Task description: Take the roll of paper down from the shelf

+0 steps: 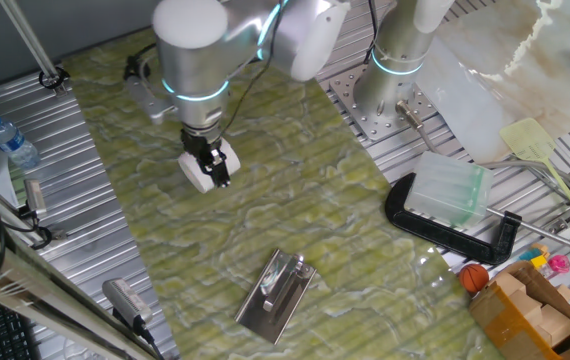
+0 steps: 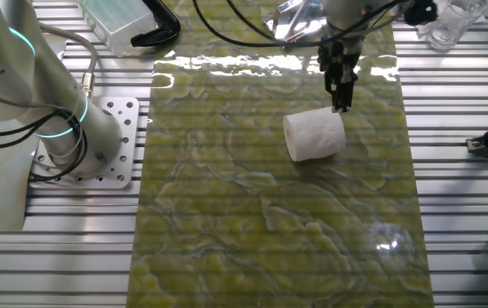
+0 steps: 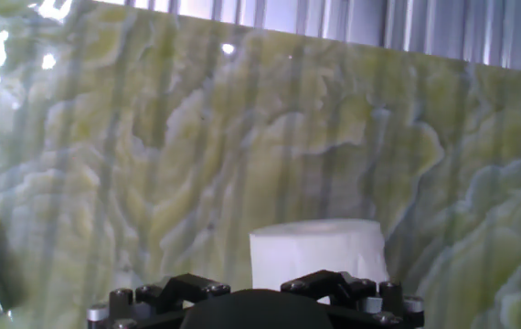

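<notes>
Tabletop (image 1: pixel 65 180) of ribbed aluminium slats, covered centrally by a glossy green-yellow marbled mat (image 2: pixel 252 231). Bright overhead light glares off the mat's far edge (image 2: pixel 227 64). Grey smooth wall (image 3: pixel 352 23) behind.

You see the roll of paper (image 2: pixel 314 135) lying on its side on the green marbled desk (image 2: pixel 244 239) — the hand (image 2: pixel 341 104) just above its upper edge, contact unclear.
</notes>
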Controlling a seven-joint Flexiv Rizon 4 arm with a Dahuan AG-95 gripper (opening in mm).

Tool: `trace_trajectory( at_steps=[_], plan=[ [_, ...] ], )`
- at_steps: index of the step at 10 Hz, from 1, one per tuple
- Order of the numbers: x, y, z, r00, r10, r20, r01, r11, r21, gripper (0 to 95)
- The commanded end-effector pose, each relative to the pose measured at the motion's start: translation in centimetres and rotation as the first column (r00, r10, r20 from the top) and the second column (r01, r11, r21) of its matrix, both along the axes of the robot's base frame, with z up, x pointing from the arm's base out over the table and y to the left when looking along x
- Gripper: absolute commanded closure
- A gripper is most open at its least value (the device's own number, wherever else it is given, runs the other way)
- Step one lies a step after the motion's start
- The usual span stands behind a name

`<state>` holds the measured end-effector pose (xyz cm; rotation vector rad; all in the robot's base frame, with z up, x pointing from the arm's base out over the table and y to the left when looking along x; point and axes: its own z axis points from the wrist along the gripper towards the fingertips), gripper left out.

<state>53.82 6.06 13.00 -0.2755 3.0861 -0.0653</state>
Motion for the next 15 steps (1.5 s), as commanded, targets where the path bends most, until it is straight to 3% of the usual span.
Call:
trace_trajectory(
  at_steps=[1,2,3,4,7,13,15],
  plan=[
    [0.4,0.8,1.7,0.999,-0.005,-0.041,0.005,1.0,0.001,38.0],
    [0.7,1.4,2.5,0.999,-0.011,-0.046,0.011,1.0,0.005,57.0],
    [0.7,2.6,3.3,0.998,-0.045,-0.045,0.045,0.999,0.008,57.0],
    [0.8,3.5,3.9,0.997,-0.065,-0.048,0.066,0.998,0.005,95.0],
    [0.7,4.4,4.8,0.993,-0.11,-0.043,0.11,0.994,0.004,95.0],
    [0.6,4.6,4.7,0.991,-0.128,-0.035,0.128,0.992,0.002,95.0],
    [0.6,4.6,4.8,0.982,-0.184,-0.032,0.184,0.983,0.006,95.0]
  ],
)
